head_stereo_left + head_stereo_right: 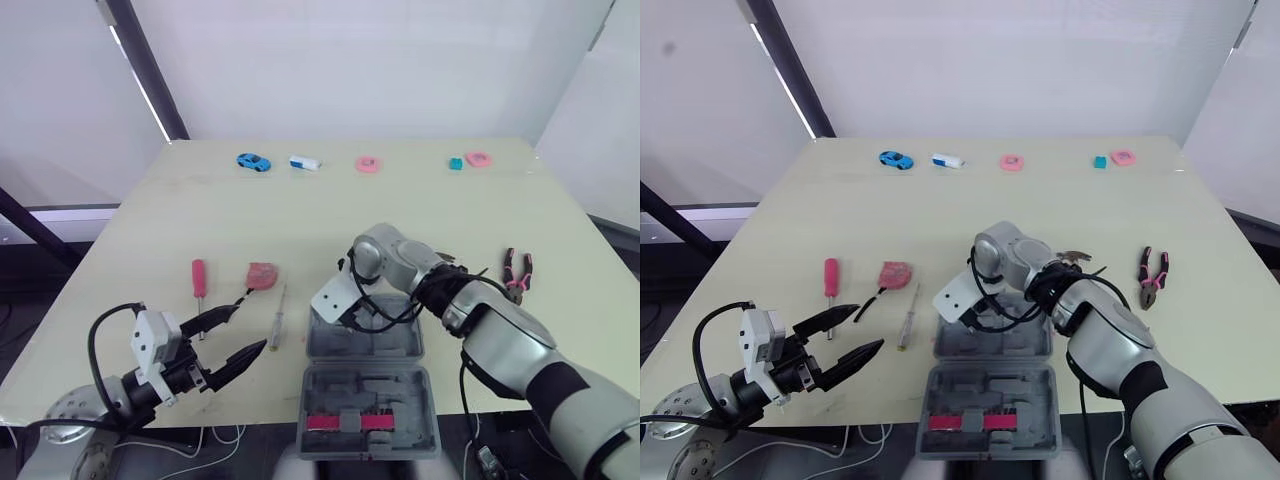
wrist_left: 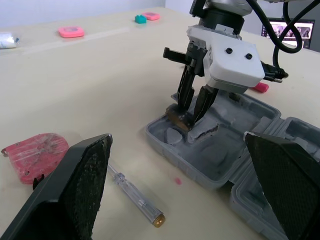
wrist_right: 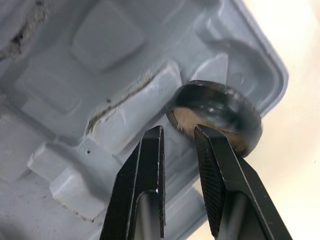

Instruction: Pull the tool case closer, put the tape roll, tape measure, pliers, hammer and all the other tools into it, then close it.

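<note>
Tool case lies open at bottom centre of the head view, both halves flat on the tabletop. Right gripper, reaching into the upper half's left corner, has its fingers parted at the tape roll, apparently to seat it in a recess. Left gripper hovers spread wide at lower left beside the slim screwdriver, probably its next pick.

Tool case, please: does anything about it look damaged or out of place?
Yes: the tool case has ragged cracks along a raised ridge of its grey moulded lining, beside the tape roll at the right gripper's parted fingers.
</note>
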